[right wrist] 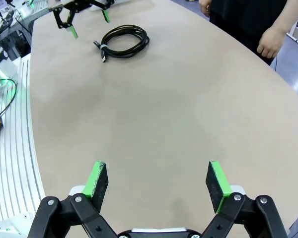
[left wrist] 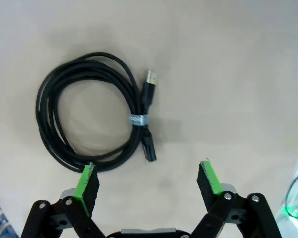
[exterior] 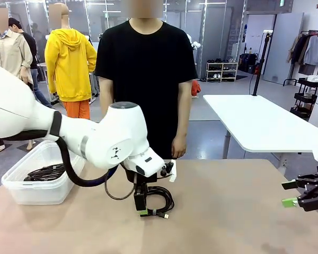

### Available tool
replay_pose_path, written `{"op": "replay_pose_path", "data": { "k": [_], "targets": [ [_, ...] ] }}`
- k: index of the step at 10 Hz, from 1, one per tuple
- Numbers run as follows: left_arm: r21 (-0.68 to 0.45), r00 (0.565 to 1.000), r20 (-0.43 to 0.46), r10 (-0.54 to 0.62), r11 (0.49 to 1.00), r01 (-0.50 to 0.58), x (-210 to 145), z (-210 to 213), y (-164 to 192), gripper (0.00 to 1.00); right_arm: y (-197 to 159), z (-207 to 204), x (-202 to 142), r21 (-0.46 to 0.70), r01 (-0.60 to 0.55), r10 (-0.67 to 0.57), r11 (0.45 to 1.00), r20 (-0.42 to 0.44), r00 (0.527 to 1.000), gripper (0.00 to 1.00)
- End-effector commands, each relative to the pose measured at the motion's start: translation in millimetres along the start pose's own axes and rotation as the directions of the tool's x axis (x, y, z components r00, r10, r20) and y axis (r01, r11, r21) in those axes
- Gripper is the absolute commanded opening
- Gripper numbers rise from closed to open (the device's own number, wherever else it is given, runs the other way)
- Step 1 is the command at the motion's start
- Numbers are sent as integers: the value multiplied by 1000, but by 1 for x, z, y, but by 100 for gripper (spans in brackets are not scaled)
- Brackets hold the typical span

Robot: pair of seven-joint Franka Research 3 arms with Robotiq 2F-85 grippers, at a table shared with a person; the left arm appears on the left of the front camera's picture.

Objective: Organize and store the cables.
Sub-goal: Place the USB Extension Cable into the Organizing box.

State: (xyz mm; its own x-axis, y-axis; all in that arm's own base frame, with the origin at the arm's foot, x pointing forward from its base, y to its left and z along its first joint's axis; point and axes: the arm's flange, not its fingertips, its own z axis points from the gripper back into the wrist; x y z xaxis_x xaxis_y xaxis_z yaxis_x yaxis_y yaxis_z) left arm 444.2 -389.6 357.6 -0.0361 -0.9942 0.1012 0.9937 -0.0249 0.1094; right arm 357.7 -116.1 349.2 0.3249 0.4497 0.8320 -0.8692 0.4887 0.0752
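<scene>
Cable: left wrist view reveals its pale tie band.

Open tabletop between the right gripper and the coiled cable: bare, passable. Left gripper with jaws spread wide, hanging just above the table, one green pad at the coil's edge. Beside that coil, bare surface all round. Obstructions: the left arm's bulk over the table's left half; clear bin with cables at the left edge; person's hand at the far edge.
</scene>
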Motion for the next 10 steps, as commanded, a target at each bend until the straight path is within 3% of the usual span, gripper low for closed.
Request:
{"op": "replay_pose_path", "data": {
  "k": [1, 8, 9, 10],
  "targets": [
    [-10, 999, -52, 16, 1000, -16, 23, -11, 9, 100, -1, -1, 4, -11, 25, -25, 1000, 7, 1000, 100],
    [-71, 997, -73, 16, 997, -21, 34, -47, 21, 100, -1, -1, 4, -11, 25, -25, 1000, 7, 1000, 100],
    [-77, 997, -81, 10, 997, -16, 34, -49, 21, 92, -1, -1, 4, -11, 25, -25, 1000, 7, 1000, 100],
    [-78, 994, -106, 7, 997, -15, 35, -49, 21, 44, -1, -1, 4, -11, 25, -25, 1000, 7, 1000, 100]
  ]
}}
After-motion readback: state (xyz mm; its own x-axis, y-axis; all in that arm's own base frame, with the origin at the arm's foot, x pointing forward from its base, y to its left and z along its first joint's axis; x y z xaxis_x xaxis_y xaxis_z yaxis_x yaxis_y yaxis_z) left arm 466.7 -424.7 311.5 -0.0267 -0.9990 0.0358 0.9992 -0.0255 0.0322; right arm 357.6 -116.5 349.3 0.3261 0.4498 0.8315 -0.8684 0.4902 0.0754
